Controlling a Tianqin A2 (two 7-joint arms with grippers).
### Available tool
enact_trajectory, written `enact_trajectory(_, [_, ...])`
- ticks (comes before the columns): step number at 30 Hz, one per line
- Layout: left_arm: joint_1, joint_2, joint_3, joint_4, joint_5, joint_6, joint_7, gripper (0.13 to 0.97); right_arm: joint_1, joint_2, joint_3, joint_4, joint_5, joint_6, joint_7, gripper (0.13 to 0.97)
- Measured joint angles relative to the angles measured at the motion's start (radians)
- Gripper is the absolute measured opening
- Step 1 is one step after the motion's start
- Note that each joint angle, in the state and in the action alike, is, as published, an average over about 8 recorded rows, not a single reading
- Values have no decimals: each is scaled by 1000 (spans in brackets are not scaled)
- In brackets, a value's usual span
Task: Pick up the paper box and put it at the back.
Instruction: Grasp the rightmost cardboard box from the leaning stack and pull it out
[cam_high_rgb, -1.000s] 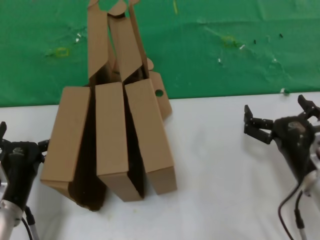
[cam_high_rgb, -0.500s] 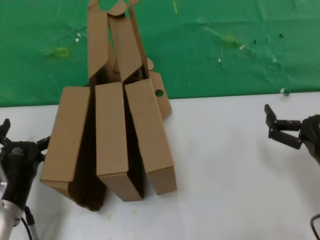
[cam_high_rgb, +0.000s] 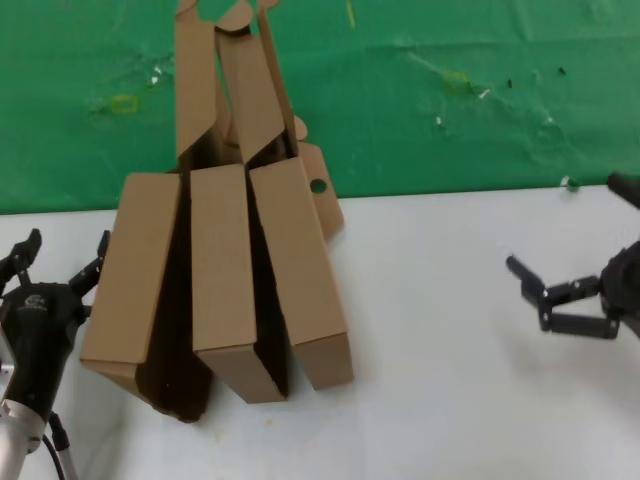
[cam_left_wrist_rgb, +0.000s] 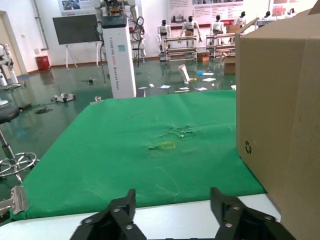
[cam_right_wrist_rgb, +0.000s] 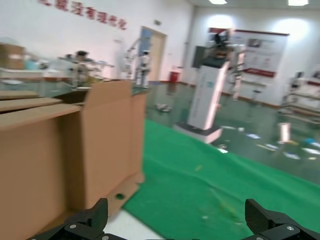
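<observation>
White tabletop (cam_high_rgb: 430, 330) holds three cardboard boxes (cam_high_rgb: 225, 270); left gripper (cam_high_rgb: 57, 262) and right gripper (cam_high_rgb: 572, 262) fingers spread wide.

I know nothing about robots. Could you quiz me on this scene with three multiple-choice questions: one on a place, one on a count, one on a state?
1. Where does the right hand sit?
A. Over the boxes
B. Out over the bare white table
C. Against the green cloth

2. How many brown cardboard boxes stand together?
A. One
B. Three
C. Five

3. How is the left hand?
A. Open, holding nothing
B. Shut on a box
C. Out of sight

Key: 1 B, it sits far right of the boxes; 2 B, three stand side by side; 3 A, its fingers are spread.
</observation>
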Motion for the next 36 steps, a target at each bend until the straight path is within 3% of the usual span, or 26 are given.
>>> enact_trajectory(6, [0,0,0,0,0,0,0,520,13,67,-47,-45,6,-87,-1,966])
enact_trajectory(10, [0,0,0,0,0,0,0,408,33,102,-119,-70,-30,-106,1,966])
enact_trajectory(19, [0,0,0,0,0,0,0,248,114,144,-302,-102,-136,-100,35,966])
enact_trajectory(28, [0,0,0,0,0,0,0,194,197,144,-469,-80,-224,-88,84,966])
enact_trajectory(36, [0,0,0,0,0,0,0,152,232,166,-544,-49,-264,-87,120,958])
